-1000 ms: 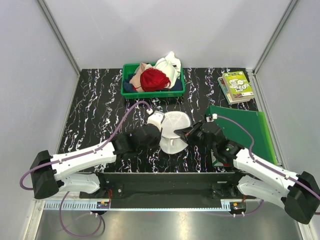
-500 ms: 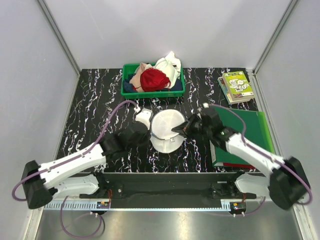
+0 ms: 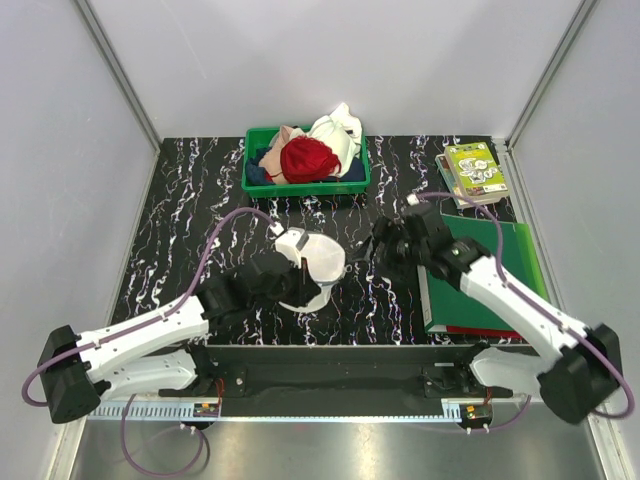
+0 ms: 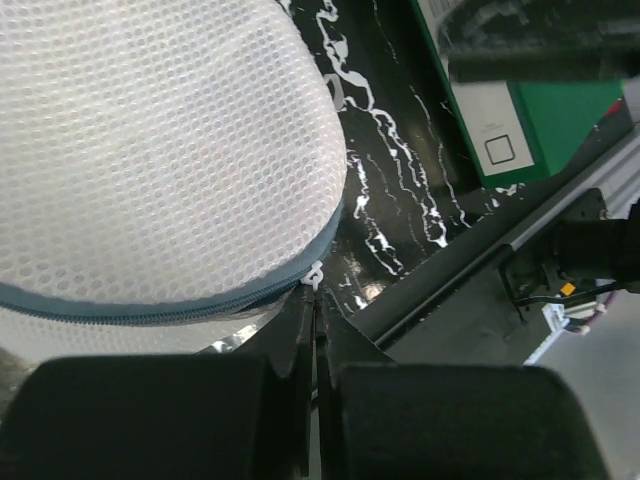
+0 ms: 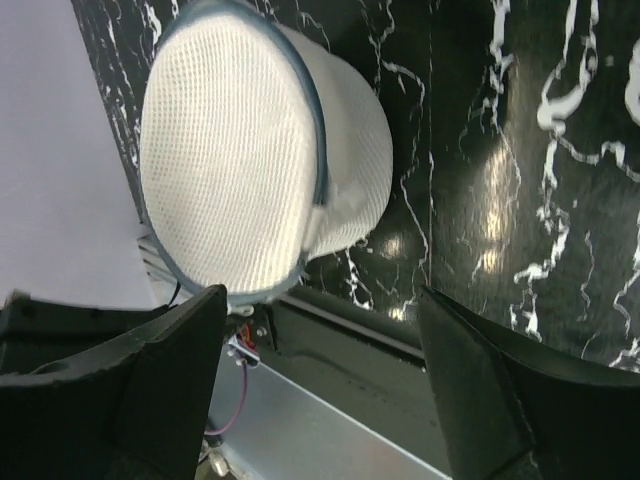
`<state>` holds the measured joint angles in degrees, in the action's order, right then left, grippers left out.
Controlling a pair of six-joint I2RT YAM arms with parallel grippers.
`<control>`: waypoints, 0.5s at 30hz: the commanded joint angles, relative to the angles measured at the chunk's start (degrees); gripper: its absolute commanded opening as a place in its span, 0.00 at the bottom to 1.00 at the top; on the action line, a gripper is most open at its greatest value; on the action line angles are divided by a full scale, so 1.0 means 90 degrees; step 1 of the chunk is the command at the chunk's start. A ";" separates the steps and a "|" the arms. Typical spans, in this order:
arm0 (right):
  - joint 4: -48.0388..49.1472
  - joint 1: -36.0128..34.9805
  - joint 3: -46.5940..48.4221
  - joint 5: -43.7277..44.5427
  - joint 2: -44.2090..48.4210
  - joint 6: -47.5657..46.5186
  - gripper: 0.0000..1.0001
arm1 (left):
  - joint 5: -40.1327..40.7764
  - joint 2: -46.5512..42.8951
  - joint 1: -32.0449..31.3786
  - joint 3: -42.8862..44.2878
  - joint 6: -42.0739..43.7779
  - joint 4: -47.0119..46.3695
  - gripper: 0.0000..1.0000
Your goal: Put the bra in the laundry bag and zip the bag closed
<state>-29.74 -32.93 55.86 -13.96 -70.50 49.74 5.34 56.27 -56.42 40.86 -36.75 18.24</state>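
1. Your laundry bag point(image 3: 314, 260) is held up above the desk point(image 3: 190, 200) just left of the overhead frame's centre, below the green bin point(image 3: 305, 187).
2. In the left wrist view its white mesh dome fills the upper left. The grey zip point(image 4: 200, 305) curves under it and looks closed along the stretch you can see.
3. Your left claw point(image 4: 312, 300) is at the bag's lower rim, its fingers pressed together with the small white zip pull point(image 4: 316, 272) pinched at their tips.
4. Your right claw point(image 5: 320, 300) is spread wide and holds nothing. It is apart from the bag, which shows in the upper left of that wrist view, round face towards the camera.
5. Overhead, that claw is right of the bag, at the left edge of the green binder point(image 3: 500, 270).
6. The bin near the top centre holds a red garment point(image 3: 308, 158) among other cloth.
7. A green-covered book point(image 3: 472, 172) lies at the upper right.
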 commanded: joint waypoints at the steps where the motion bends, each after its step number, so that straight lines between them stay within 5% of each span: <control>1: 0.0811 -0.0257 -0.0911 -0.0039 0.0957 0.1365 0.82 | -0.0398 0.0115 -0.0078 0.0118 -0.0262 -0.0718 0.00; 6: 0.2401 -0.1067 -0.1762 0.0504 0.1027 0.3219 0.78 | -0.0408 0.0144 -0.0117 0.0206 -0.0272 -0.0728 0.00; 11: 0.3448 -0.1331 -0.1802 0.0525 0.0199 0.3761 0.68 | -0.0428 0.0144 -0.0186 0.0187 -0.0282 -0.0777 0.00; 14: 0.3470 -0.1332 -0.1772 0.0661 0.0099 0.3722 0.43 | -0.0273 0.0144 -0.0186 0.0157 -0.0252 -0.0592 0.00; 15: 0.3441 -0.1293 -0.1792 0.0710 0.0157 0.3645 0.27 | -0.0107 0.0115 -0.0186 0.0147 -0.0281 -0.0446 0.00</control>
<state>-5.06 -44.53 38.85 -10.96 -69.58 79.79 2.52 57.56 -57.80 40.86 -39.05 15.31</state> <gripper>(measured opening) 0.471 0.005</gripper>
